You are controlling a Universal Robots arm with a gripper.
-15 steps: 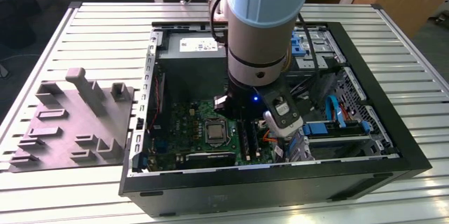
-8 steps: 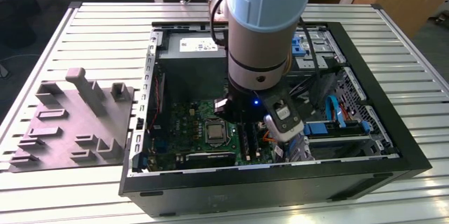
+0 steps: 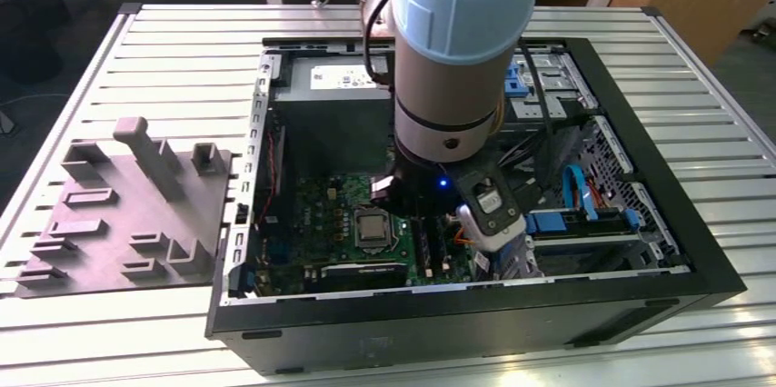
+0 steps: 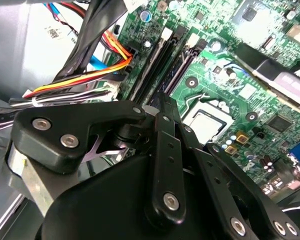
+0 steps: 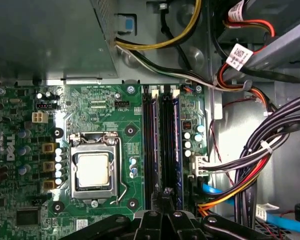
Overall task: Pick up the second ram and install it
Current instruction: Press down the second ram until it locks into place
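Note:
My gripper point(image 5: 165, 196) point(image 4: 162, 100) hangs low inside the open computer case point(image 3: 485, 314), its black fingers drawn together with no gap. The fingertips sit over the near end of the long black memory slots point(image 5: 150, 145) point(image 4: 152, 65) beside the processor socket. In the slot nearest the cables a thin dark blue strip point(image 5: 178, 145) point(image 4: 182, 67) stands on edge; it looks like the second ram. It runs away from my fingertips along the slot. I cannot tell whether the fingertips touch it. In the exterior view the arm point(image 3: 455, 51) reaches straight down into the case.
The processor socket point(image 5: 93, 170) point(image 4: 210, 122) lies beside the slots. Bundled cables point(image 5: 260, 165) point(image 4: 90, 80) crowd the other side. The grey power supply box point(image 5: 45, 35) stands beyond the board. Blue drive brackets point(image 3: 582, 214) fill the case's right in the exterior view. A grey parts holder point(image 3: 122, 214) lies on the table.

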